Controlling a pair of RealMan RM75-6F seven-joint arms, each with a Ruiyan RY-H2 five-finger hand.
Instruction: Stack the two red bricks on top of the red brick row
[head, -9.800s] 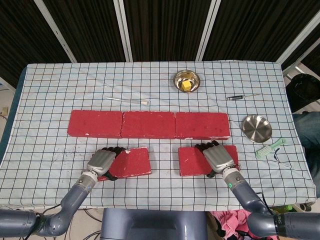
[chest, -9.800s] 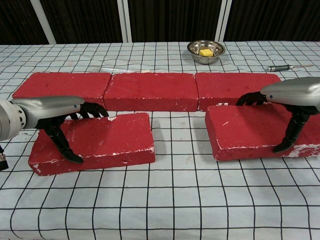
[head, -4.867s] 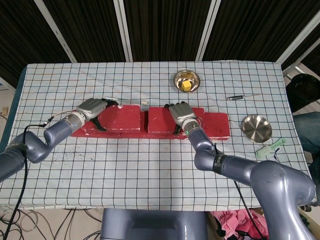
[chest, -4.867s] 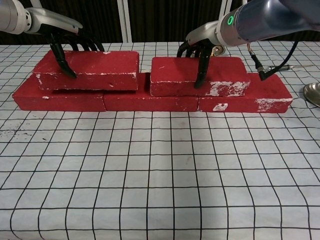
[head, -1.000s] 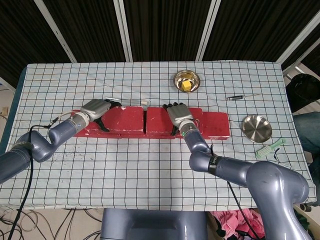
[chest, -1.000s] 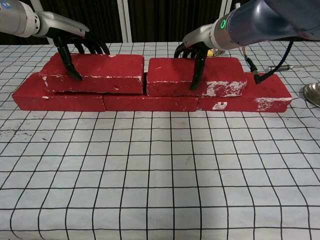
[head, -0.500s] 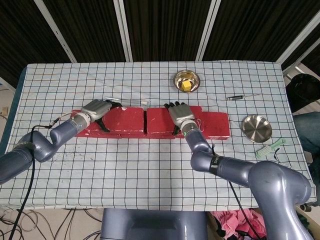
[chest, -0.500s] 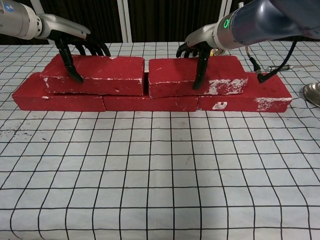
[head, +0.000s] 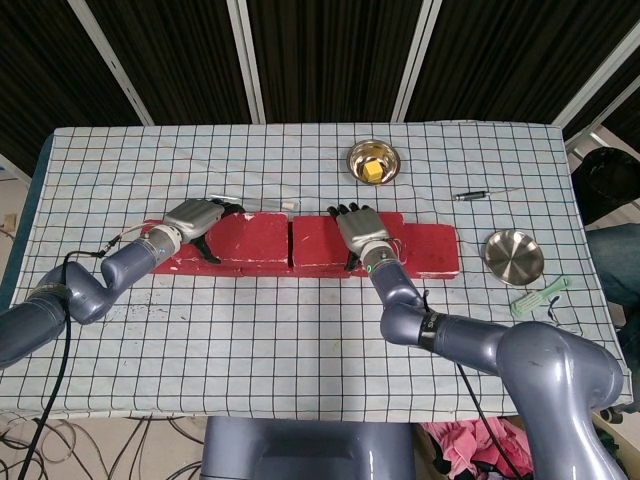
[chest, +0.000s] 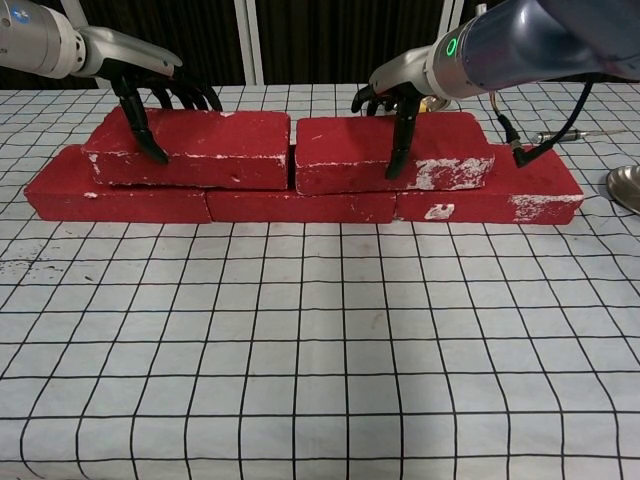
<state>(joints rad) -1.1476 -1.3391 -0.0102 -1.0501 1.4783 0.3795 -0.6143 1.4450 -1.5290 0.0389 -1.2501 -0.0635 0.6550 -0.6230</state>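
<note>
Landmark: the red brick row (chest: 300, 205) lies on the desk (chest: 320, 350), its long axis running left to right.
Left brick (chest: 195, 148): it sits on top of the row over its left and middle part, long axis along the row.
Right brick (chest: 395, 152): it sits on the row just right of the left brick; a thin dark gap shows between their ends.
Left hand (head: 192, 218): clamped over the outer end of the left brick, thumb down the front face, fingers (chest: 185, 92) curled over the back edge.
Right hand (head: 361, 230): gripping the right brick near its middle, thumb down the front, fingers (chest: 368, 98) hooked behind.
Turning point: each brick lies directly under its own hand, so I'd judge any last nudge runs along the row, inward to close the gap.
Progress: both bricks look seated; letting go seems all that is left.
</note>
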